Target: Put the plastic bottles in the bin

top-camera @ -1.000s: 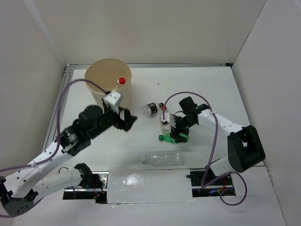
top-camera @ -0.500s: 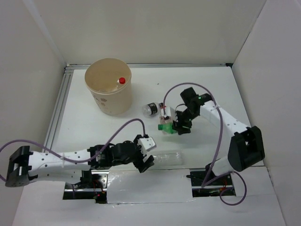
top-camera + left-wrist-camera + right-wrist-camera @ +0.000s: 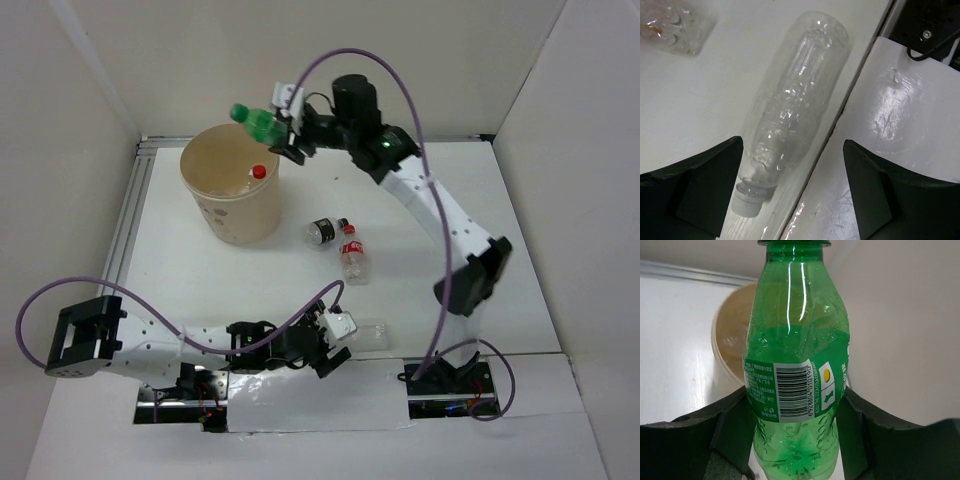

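Drop-off step: my right claw [image 3: 284, 128], clamped on the green bottle [image 3: 258, 121] above the bin's [image 3: 236, 214] far rim, should centre over it, then open.

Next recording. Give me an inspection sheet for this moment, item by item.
Surface: white table, no spills seen.
Job's things: bin upright at far left, a red-capped bottle inside; green bottle held above its far rim; dark-label bottle and red-label bottle lying mid-table; clear bottle lying at the near edge.
Clutter: nothing seen.
Grippers: right gripper shut on the green bottle; left gripper open, fingers either side of the clear bottle.
Cables: purple cables loop above both arms, snagging nothing.
Surroundings: white walls on three sides; metal rail along the left.
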Controlling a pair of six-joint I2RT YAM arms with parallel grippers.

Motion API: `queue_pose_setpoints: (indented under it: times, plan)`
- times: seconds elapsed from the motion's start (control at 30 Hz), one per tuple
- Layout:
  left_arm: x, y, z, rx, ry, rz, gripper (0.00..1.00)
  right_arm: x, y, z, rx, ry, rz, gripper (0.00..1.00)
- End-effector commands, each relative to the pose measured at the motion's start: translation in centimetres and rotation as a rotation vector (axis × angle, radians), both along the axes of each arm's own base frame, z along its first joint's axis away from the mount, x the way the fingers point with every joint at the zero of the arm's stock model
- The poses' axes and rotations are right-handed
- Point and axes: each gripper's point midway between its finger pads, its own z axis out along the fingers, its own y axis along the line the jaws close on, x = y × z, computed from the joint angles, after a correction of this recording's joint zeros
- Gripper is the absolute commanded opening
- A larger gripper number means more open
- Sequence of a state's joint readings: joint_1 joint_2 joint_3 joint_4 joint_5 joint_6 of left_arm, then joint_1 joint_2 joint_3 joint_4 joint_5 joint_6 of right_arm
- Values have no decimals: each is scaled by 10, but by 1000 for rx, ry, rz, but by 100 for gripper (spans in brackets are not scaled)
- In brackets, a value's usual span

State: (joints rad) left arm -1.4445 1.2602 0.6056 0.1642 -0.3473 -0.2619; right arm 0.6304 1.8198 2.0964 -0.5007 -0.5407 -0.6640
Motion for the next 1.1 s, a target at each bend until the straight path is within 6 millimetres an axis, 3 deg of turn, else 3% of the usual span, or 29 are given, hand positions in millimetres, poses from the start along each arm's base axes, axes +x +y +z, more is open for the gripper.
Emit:
queue_pose_setpoints:
  times: [0.0,0.07,0.1,0.13,0.2,0.3,0.37,0.4,0.5,0.53,0.57,0.6,0.63,0.67,0.7,0.73,0.77,0.8,0.83,0.87,0.9,0.93,0.97,1.0,1.07]
  plan:
    - [14,-10,12,-75,-64,81,94,6,68,20,151,18,68,37]
    - [19,-8,6,-54,-79,108,94,8,92,11,163,39,105,45]
    - [22,-9,3,-40,-87,124,94,20,105,-3,173,81,100,51]
    - [25,-9,1,-38,-95,137,94,23,110,-10,176,105,106,63]
    - [26,-11,-2,-23,-100,145,94,33,121,-28,189,140,101,78]
    - [29,-13,0,-21,-106,156,95,40,123,-27,215,149,74,94]
    - [30,-16,-7,3,-116,148,95,39,115,-13,239,154,64,99]
    - [30,-16,-11,19,-122,143,95,36,104,4,256,146,56,99]
    - [32,-21,-23,58,-116,126,96,49,64,19,277,189,-16,99]
    - [35,-23,-24,59,-110,130,96,45,42,39,300,191,-41,99]
    - [35,-22,-29,77,-117,123,96,64,13,21,272,230,-99,99]
    - [44,-21,-35,95,-114,145,96,65,-4,19,266,241,-113,99]
    - [42,-21,-40,108,-107,134,95,56,-30,35,274,231,-132,99]
    - [47,-23,-41,111,-104,134,93,61,-48,0,233,306,-168,99]
    - [47,-23,-45,122,-103,133,88,72,-85,-7,230,315,-220,99]
    - [49,-25,-49,130,-94,133,83,54,-105,0,225,321,-204,98]
    - [50,-25,-49,136,-103,126,75,52,-123,-33,172,365,-222,96]
    - [49,-29,-49,134,-98,119,58,51,-150,-43,157,378,-256,92]
    - [49,-31,-46,137,-97,119,52,39,-164,-56,129,419,-250,90]
    - [50,-32,-38,116,-100,120,47,23,-180,-72,97,426,-257,87]
    - [49,-31,-33,108,-101,120,38,20,-202,-82,94,445,-295,84]
    - [49,-29,-26,97,-102,121,22,11,-212,-90,95,469,-299,80]
    - [52,-27,-16,77,-110,146,10,-2,-223,-85,108,456,-313,78]
    - [54,-25,9,14,-118,167,4,-7,-243,-110,112,517,-361,75]
    - [60,-17,40,-34,-154,206,1,-20,-258,-110,142,512,-389,69]
